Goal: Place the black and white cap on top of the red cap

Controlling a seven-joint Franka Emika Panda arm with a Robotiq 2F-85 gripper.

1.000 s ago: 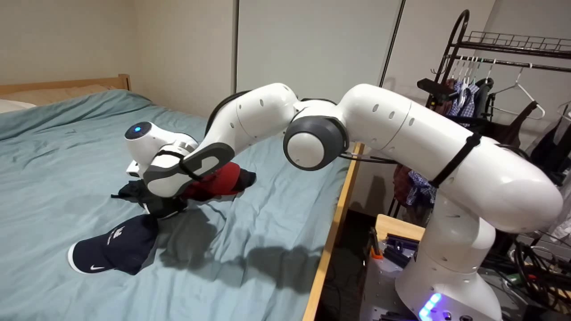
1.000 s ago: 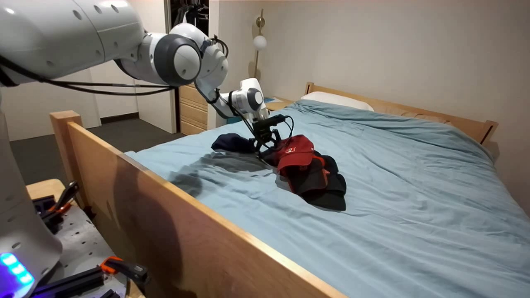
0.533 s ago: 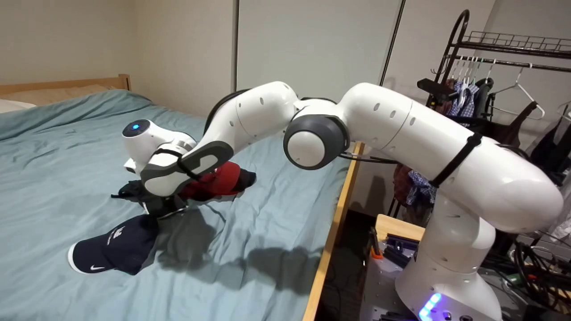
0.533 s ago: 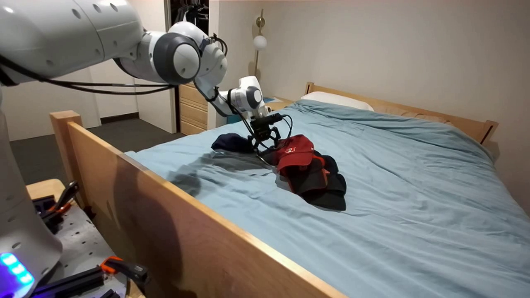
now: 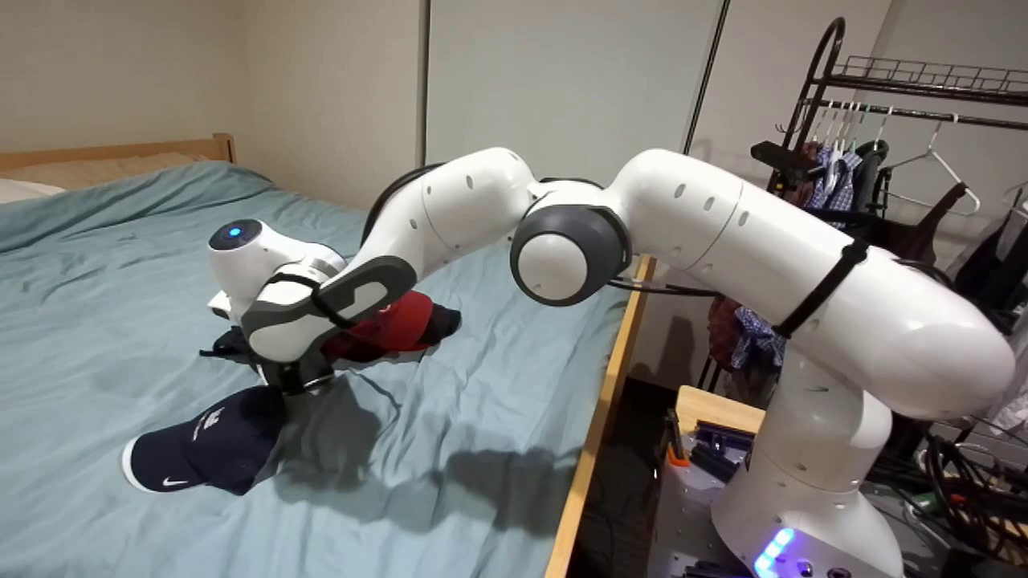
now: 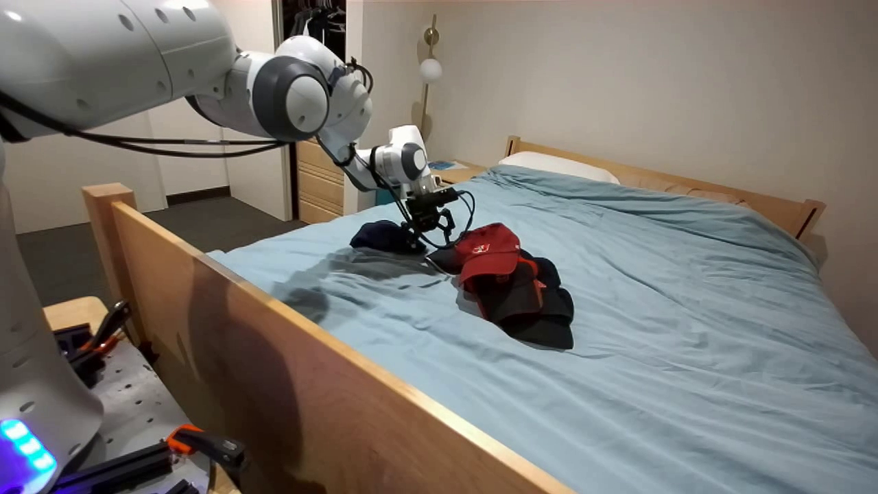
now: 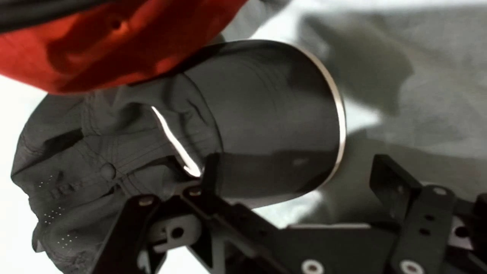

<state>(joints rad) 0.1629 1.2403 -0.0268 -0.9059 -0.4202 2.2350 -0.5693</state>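
Observation:
The black and white cap (image 7: 277,110) lies on the bed in the wrist view, with a white brim edge and white swoosh. In the exterior views its dark brim (image 6: 446,261) and back (image 5: 229,343) show, the rest covered by the arm and red cap. The red cap (image 7: 114,42) overlaps its side; it also shows in both exterior views (image 5: 405,321) (image 6: 490,250). My gripper (image 7: 298,169) is open and empty above the black and white cap. One finger is over the crown-brim seam, the other beyond the brim edge. The gripper (image 6: 433,230) is above the bed between caps.
A navy cap (image 5: 213,445) with a white brim edge lies close by, also seen in an exterior view (image 6: 385,237). Several dark caps (image 6: 542,329) lie by the red cap. The wooden footboard (image 6: 343,384) stands between robot base and bed. A cable loops from the gripper.
The arm and gripper have shifted left in both exterior views, away from the red cap and toward the navy cap. The caps have not visibly moved.

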